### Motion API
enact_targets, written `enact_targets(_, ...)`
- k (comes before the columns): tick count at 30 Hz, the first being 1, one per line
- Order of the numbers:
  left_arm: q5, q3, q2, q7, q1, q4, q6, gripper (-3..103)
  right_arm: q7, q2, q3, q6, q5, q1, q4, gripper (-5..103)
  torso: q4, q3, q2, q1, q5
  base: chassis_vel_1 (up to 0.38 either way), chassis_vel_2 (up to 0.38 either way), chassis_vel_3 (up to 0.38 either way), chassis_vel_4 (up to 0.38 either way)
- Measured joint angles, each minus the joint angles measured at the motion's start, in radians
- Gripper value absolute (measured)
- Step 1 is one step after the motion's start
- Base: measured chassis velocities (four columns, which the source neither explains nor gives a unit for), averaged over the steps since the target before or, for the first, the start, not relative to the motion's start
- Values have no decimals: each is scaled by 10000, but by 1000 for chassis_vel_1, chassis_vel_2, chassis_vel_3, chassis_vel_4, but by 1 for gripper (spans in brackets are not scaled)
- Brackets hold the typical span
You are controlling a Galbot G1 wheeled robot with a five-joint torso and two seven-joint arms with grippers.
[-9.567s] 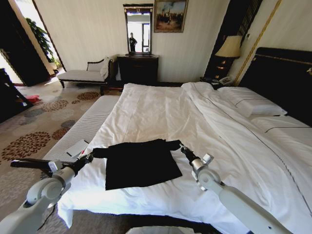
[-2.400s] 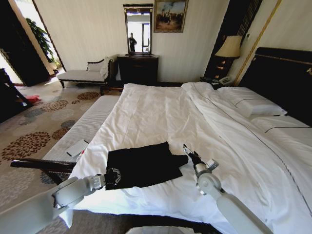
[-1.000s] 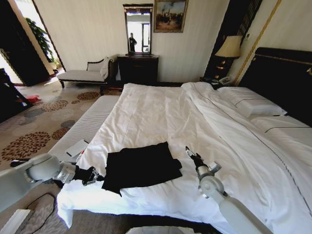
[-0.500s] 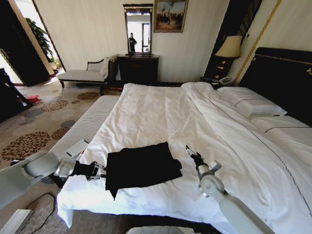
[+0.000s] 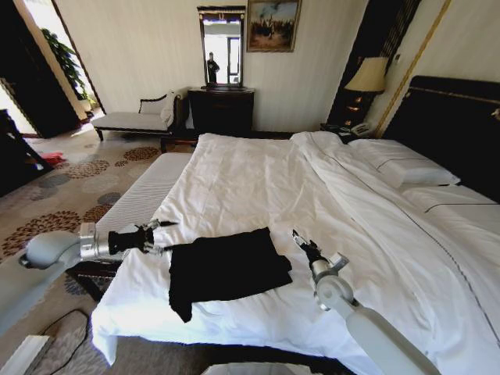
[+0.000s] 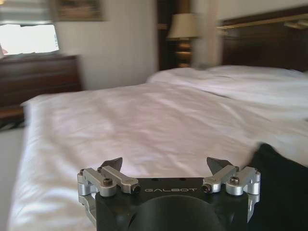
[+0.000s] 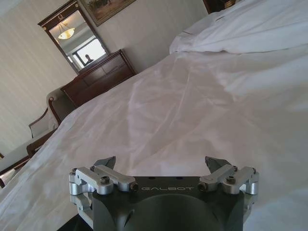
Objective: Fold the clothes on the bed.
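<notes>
We see the black T-shirt (image 5: 226, 266) lying on the white bed (image 5: 258, 180), close to the near edge, just in front of us. It is already folded into a smaller, chunky shape, but it is not neat: one corner pokes out toward the near edge of the bed and one side looks lumpy. Our left gripper (image 5: 152, 234) is up in the air just beside the shirt on its left side, not touching it, and its fingers (image 6: 111, 165) are spread wide with nothing between them. Our right gripper (image 5: 301, 242) hangs just beside the shirt on the other side, over the white sheet, and its fingers (image 7: 106, 162) are spread wide too, holding nothing. In the left wrist view a dark bit of the shirt (image 6: 284, 187) peeks in at the side. We think we are in the middle of the folding, between one fold and the one after it, with both grippers let go. For the next move we think a gripper must come down low, pinch an edge of the soft cloth and not the sheet under it, and lift it gently so the folded part does not slide or fall open
</notes>
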Motion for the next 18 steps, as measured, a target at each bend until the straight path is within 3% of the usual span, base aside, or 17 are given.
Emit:
enact_targets(1,0,0,0,0,0,0,0,98,0,0,0,0,0,0,0,100,0,0,0,0,0,0,0,0,0)
enact_targets(3,-891,35,-534,-1493,-188,-165,505,100,0,-6,-111,-3,29,90,-15,100,-2,0,0,0,2,0,0,0,0)
enact_targets(5,-1396,-12,-862,-2143,-128,-460,915,100,6,-29,-191,-8,47,146,-23,100,-10,0,0,1,4,0,0,0,0)
enact_targets(8,-1160,-48,-943,-2072,208,-535,1082,100,8,-49,-232,-13,56,192,-39,100,-12,0,0,0,9,0,0,0,0)
enact_targets(10,-813,29,-1129,-1395,473,-191,1192,100,10,-45,-162,-17,46,140,-44,100,-1,-1,0,0,8,0,0,0,0)
enact_targets(14,-1004,47,-1363,-986,555,32,1401,100,13,-27,-92,-19,36,92,-36,100,-2,-1,0,0,3,0,0,0,0)
enact_targets(15,-1234,55,-1650,-556,598,284,1619,100,18,-20,-27,-24,25,43,-26,100,-4,-1,1,0,4,0,0,0,0)
enact_targets(18,-1365,151,-2314,-96,662,840,1877,100,26,-16,47,-32,3,13,-55,100,-6,0,0,0,7,0,0,0,0)
